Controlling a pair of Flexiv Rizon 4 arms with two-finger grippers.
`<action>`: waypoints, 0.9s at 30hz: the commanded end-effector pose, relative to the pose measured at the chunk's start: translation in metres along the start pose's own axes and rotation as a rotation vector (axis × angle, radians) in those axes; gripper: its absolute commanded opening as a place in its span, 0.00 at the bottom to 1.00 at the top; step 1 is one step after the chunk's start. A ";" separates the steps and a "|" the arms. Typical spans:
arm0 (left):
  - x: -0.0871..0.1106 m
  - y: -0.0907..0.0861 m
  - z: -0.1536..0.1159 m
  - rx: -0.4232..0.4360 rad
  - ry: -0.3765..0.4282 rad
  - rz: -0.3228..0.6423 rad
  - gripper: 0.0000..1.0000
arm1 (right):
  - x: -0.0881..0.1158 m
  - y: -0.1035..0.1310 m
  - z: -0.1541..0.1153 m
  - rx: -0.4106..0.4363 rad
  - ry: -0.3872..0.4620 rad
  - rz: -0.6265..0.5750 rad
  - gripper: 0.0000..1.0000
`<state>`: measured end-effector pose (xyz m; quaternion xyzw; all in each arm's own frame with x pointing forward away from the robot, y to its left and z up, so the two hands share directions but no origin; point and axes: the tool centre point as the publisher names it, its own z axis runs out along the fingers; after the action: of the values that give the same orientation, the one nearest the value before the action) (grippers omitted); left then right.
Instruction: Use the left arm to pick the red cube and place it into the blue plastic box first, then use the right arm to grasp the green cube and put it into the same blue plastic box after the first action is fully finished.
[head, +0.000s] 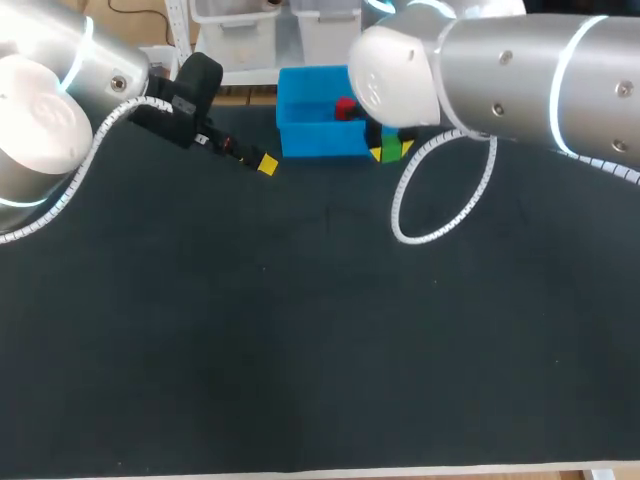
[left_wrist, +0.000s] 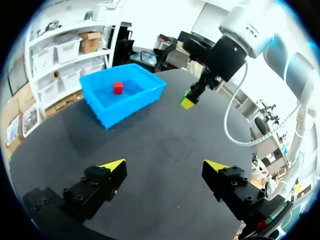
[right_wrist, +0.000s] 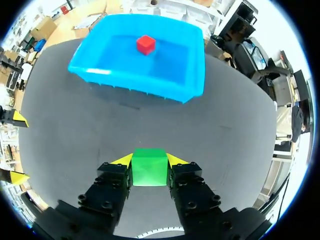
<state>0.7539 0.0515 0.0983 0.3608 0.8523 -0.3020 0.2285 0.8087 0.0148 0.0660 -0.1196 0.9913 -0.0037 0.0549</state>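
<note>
Right claw (right_wrist: 149, 160) clamped the green cube (right_wrist: 149, 171) for the blue plastic box (right_wrist: 140, 82), red cube (right_wrist: 146, 44) inside; left claw (left_wrist: 165, 166) gaped empty.

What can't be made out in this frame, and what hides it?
Head view: most of the right gripper, hidden under the right arm.
Head view: the right end of the blue box and part of the red cube, behind that arm.
Left wrist view: green cube small, largely behind a yellow tip.
</note>
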 end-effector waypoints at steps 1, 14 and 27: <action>0.001 0.001 0.000 0.003 -0.006 0.003 1.00 | -0.010 0.000 -0.010 -0.005 -0.002 -0.011 0.00; 0.001 0.001 0.000 0.003 -0.006 0.003 1.00 | -0.054 -0.008 -0.030 -0.022 -0.087 -0.098 0.00; 0.001 0.001 0.000 0.003 -0.006 0.003 1.00 | -0.101 -0.015 -0.032 -0.090 -0.148 -0.189 0.00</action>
<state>0.7539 0.0515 0.0983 0.3607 0.8523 -0.3020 0.2285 0.8878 0.0235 0.1107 -0.2091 0.9678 0.0356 0.1355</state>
